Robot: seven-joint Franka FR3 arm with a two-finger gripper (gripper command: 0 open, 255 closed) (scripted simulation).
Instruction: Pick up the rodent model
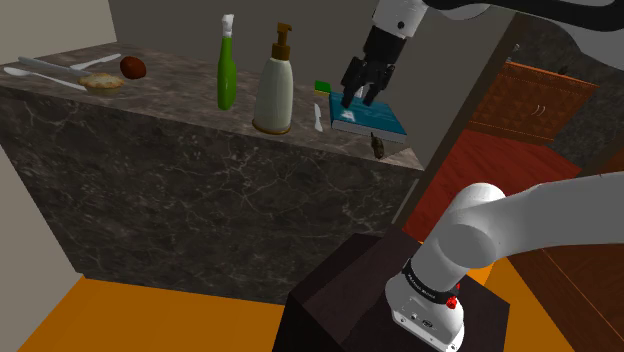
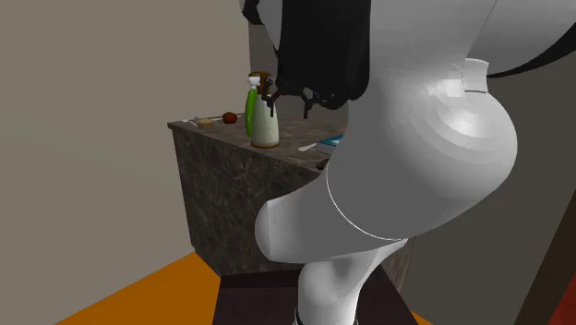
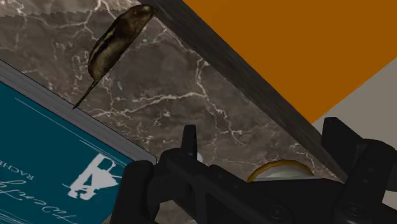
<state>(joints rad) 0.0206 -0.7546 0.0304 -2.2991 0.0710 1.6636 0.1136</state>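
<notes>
The gripper (image 1: pixel 360 97), black fingers standing apart with nothing between them, hangs over the teal book (image 1: pixel 370 123) at one end of the dark marble counter (image 1: pixel 180 88) as I line up a pickup. The rodent model (image 3: pixel 118 41), small, brown and thin-tailed, lies flat on the stone just beside the book and close to the counter's edge, its tail pointing toward the book. In the wrist view it sits ahead of the fingertips, not between them. I read the spread fingers as readiness for a grasp not yet begun, since the hand is above the book rather than the target.

The book is the nearest obstacle. Its raised cover lies next to the tail, and a finger coming down on that side could land on it. On the other side the counter drops away to the orange floor (image 1: pixel 150 310), so I judge that a clumsy nudge could send the model over. A green bottle (image 1: pixel 227 70) and a pale pump dispenser (image 1: pixel 275 88) stand apart, toward the shoulder view's left, clear of the approach. Cutlery (image 1: pixel 50 72) lies at the far end.
</notes>
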